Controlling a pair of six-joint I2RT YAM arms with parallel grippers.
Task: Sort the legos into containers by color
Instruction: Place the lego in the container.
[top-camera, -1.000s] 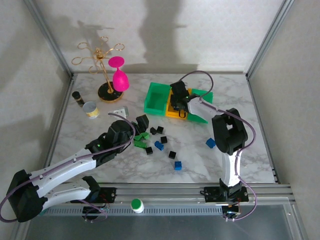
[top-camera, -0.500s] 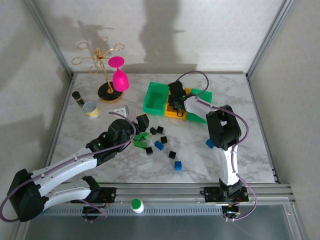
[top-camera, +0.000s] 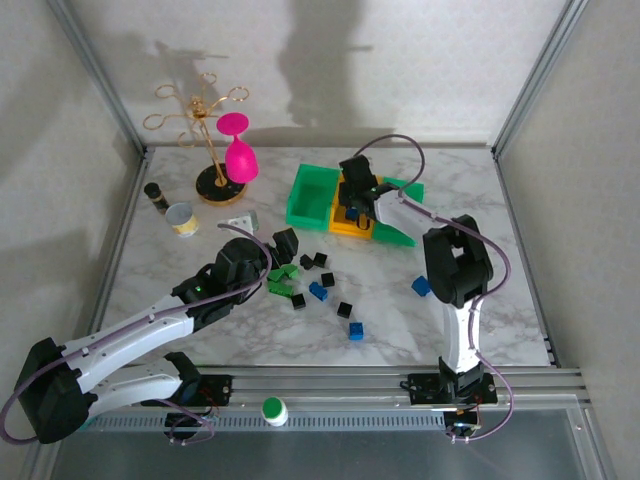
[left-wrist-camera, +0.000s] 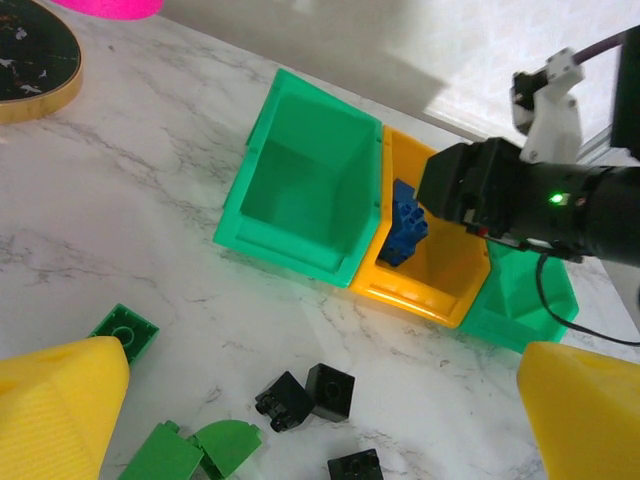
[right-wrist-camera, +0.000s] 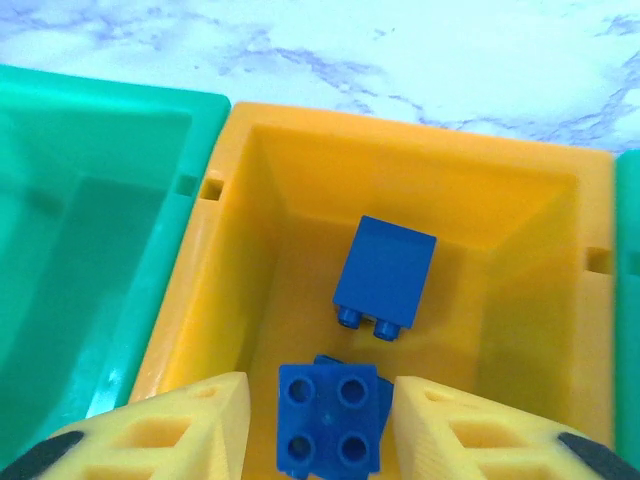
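Observation:
The containers stand at the back: a green bin, a yellow bin and another green bin. My right gripper hangs in the yellow bin, open, a blue lego lying loose between its fingers with a small gap on each side. A second blue lego rests deeper in that bin. My left gripper stands wide open over the loose pile, above black legos and green legos. More blue legos and black legos lie scattered mid-table.
A gold stand with a pink glass stands at the back left, beside a tin can and a small dark bottle. One blue brick lies by the right arm. Metal frame posts border the table.
The right gripper's jaws have spread apart and let go of the blue lego inside the yellow bin. Its elbow swung left, then back. The left arm has stayed still.

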